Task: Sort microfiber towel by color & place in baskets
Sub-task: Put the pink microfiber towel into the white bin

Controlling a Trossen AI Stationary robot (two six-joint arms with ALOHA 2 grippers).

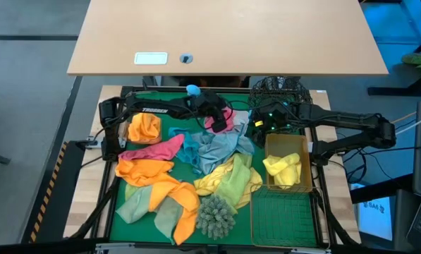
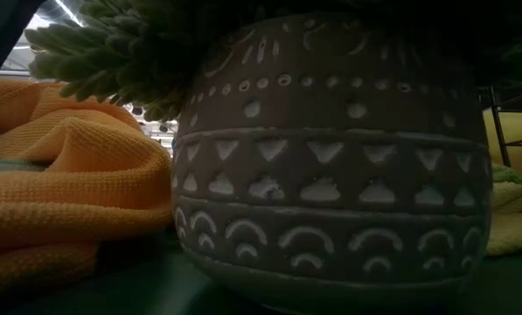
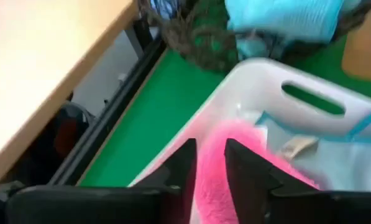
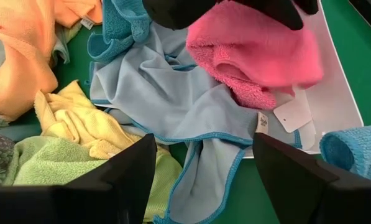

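A green-topped table (image 1: 118, 224) carries a heap of coloured towels (image 1: 196, 159), a patterned pot (image 1: 216, 216) near, and wire baskets (image 1: 284, 204) right.

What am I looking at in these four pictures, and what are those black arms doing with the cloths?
These are two dark robot arms at a green table, each ending in a two-finger gripper. One picture looks straight down, one sits at table height and mostly sees a patterned grey pot, and two come from cameras on the wrists. The table holds a heap of soft fuzzy towels in orange, yellow, pale green and light blue, a spiky grey-green clump, a round black wire basket and gold wire baskets, one holding a yellow towel. The left gripper has a pink fuzzy towel between its fingers over a white plastic tub. The right gripper hovers open nearby, holding nothing.
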